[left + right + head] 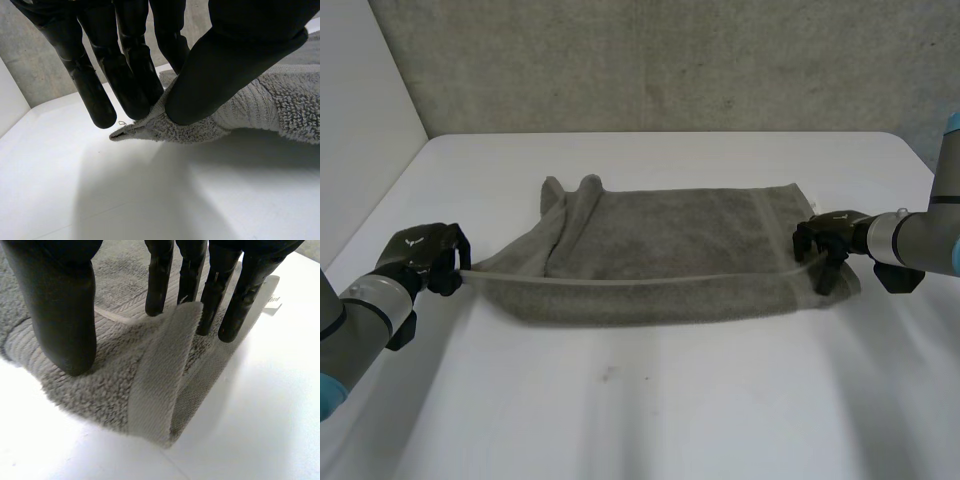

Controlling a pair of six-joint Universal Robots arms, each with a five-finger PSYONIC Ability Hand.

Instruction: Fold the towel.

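The grey towel (660,250) lies spread across the middle of the white table (650,400), its far left part folded over in loose ridges. My left hand (420,255) is off the towel's left end and holds its near left corner pulled out sideways. In the left wrist view the thumb (225,65) pinches that corner of the towel (150,130) against the fingers. My right hand (830,240) is at the towel's right edge. There its fingers (160,285) are straight with the thumb (65,315) apart, and a raised fold of towel hem (160,365) leans against them.
A concrete wall runs along the table's far edge and a white panel (360,120) stands at the left. Bare table lies in front of the towel. A small white label (272,302) sticks out at the towel's edge beyond my right fingers.
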